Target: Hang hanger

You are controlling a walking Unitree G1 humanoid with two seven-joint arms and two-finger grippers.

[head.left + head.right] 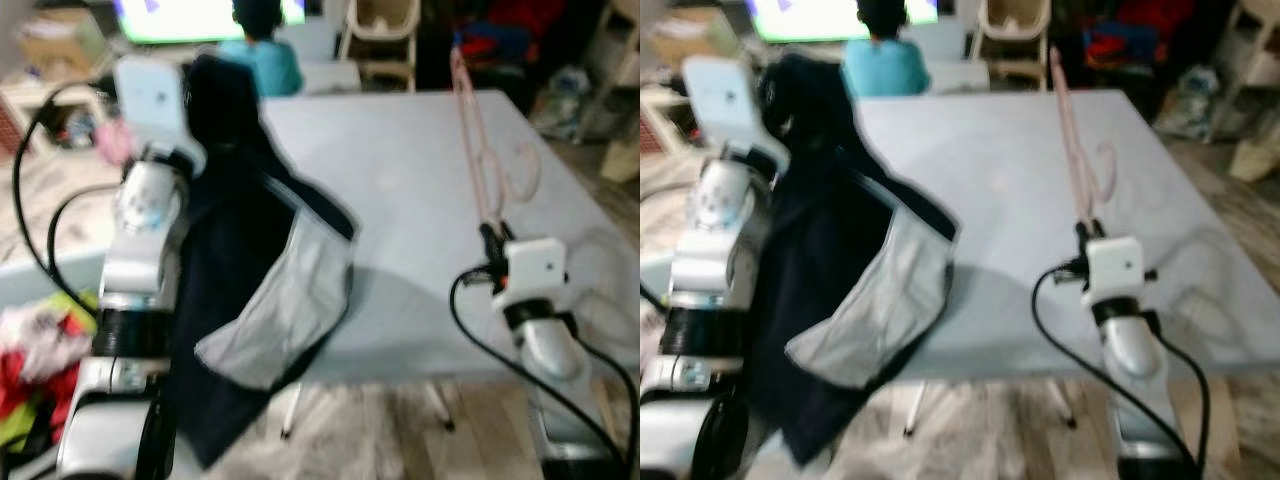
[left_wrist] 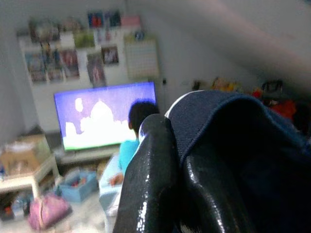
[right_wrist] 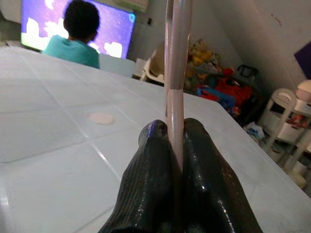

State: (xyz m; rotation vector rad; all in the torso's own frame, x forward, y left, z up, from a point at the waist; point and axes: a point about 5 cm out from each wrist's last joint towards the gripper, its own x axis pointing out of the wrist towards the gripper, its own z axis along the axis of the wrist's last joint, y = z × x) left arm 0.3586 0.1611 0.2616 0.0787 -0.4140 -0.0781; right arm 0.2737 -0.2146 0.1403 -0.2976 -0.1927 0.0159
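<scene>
A pale pink hanger [image 1: 478, 150] is held up above the right side of the light blue table [image 1: 400, 190], and my right gripper [image 1: 491, 237] is shut on its near end. In the right wrist view the pink hanger [image 3: 176, 73] rises from between the black fingers [image 3: 146, 194]. My left gripper [image 2: 177, 141] is raised at the table's left edge, shut on a dark navy garment [image 1: 240, 290] with a grey lining. The garment [image 1: 840, 300] hangs down over the table's near left corner. In the left wrist view the navy cloth [image 2: 233, 126] drapes over the fingers.
A person in a teal shirt [image 1: 265, 55] sits beyond the table facing a bright television screen [image 2: 104, 116]. A high chair [image 1: 385, 35] and toy clutter stand at the back. Coloured clothes [image 1: 30, 370] lie at the near left. White shelving [image 3: 296, 126] stands on the right.
</scene>
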